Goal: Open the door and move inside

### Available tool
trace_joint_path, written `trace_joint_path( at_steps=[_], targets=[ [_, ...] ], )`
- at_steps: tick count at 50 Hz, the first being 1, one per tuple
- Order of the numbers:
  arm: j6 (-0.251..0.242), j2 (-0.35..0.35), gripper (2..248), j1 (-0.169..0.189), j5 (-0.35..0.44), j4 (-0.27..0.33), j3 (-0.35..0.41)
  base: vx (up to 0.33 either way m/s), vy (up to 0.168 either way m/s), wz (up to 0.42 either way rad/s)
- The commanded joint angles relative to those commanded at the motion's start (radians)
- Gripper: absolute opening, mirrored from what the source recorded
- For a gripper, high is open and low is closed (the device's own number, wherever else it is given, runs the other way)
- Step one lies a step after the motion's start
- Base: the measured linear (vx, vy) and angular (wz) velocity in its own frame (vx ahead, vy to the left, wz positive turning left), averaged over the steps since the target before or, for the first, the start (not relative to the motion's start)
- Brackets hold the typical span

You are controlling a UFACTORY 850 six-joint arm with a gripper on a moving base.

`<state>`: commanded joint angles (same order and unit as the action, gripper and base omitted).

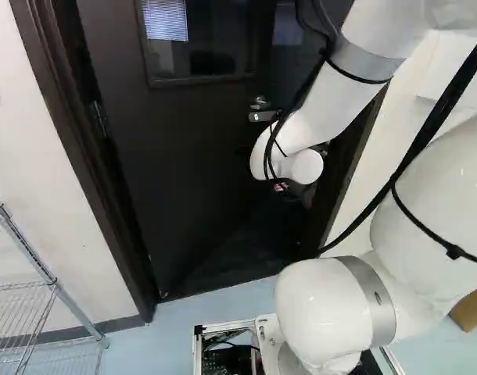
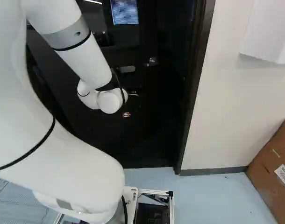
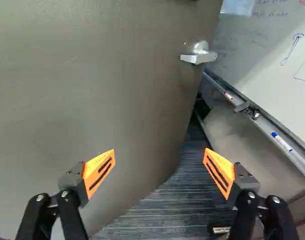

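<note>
The dark door (image 1: 184, 172) with a window stands ajar ahead of the arm. Its metal handle (image 1: 263, 116) is beside the white wrist in the left base view. The gripper (image 2: 126, 115) is mostly lost against the dark door in the right base view, below the wrist. In the wrist view the gripper (image 3: 159, 168) is open with nothing held. One orange pad (image 3: 99, 172) overlaps the door face (image 3: 92, 90), the other lies over the gap past the door's edge. Ahead of the fingers, a handle (image 3: 198, 54) sits near that edge, untouched.
Through the gap are dark striped carpet (image 3: 167, 210) and a whiteboard (image 3: 277, 60) with a marker tray. A dark door frame (image 2: 191, 102) borders the doorway. A wire shelf (image 1: 43, 273) stands left, a cardboard box (image 2: 273, 168) right, below a white wall box (image 2: 266, 32).
</note>
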<state>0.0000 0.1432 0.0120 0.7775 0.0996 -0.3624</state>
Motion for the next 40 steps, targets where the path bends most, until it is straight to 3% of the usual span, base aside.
trace_joint_path(
  at_steps=[40],
  targets=[
    [0.0,0.0,247,0.0,0.0,0.0,0.0,0.099,0.076,-0.014]
  ],
)
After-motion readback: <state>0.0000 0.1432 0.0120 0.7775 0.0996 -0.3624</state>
